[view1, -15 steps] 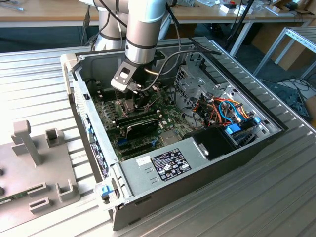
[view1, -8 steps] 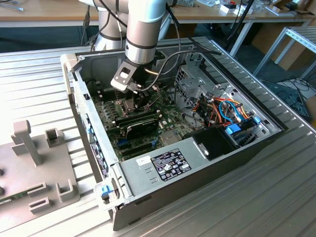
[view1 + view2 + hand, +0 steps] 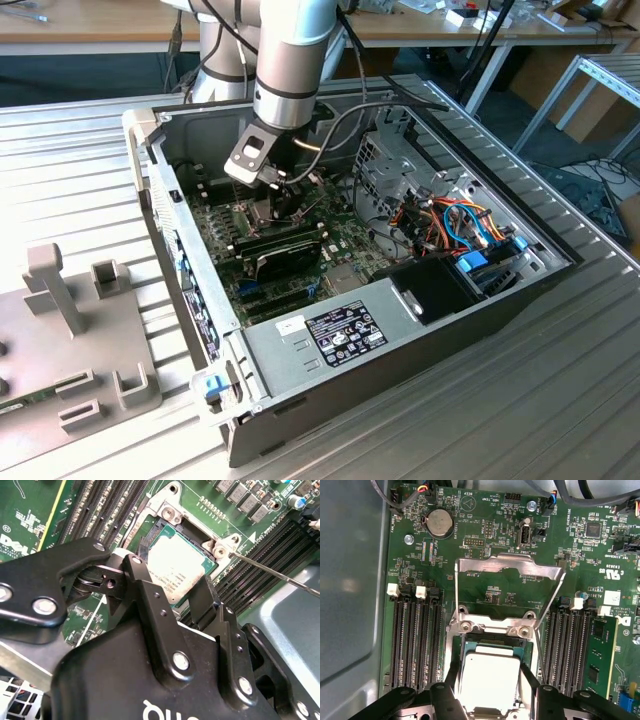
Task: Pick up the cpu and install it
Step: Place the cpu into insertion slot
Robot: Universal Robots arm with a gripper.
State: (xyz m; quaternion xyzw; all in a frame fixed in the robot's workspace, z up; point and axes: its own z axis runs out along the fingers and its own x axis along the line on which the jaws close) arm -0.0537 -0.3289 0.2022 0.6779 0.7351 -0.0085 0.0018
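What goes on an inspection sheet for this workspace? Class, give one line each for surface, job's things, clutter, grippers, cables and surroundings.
surface: ribbed metal table carrying an open computer case.
job's things: cpu lying in the motherboard socket; socket frame hinged up.
clutter: grey fixture at the exterior view's left.
grippers: gripper down in the case, shut on the cpu at two opposite edges.
cables: orange and blue wires inside the case.
surroundings: wooden benches behind the table.
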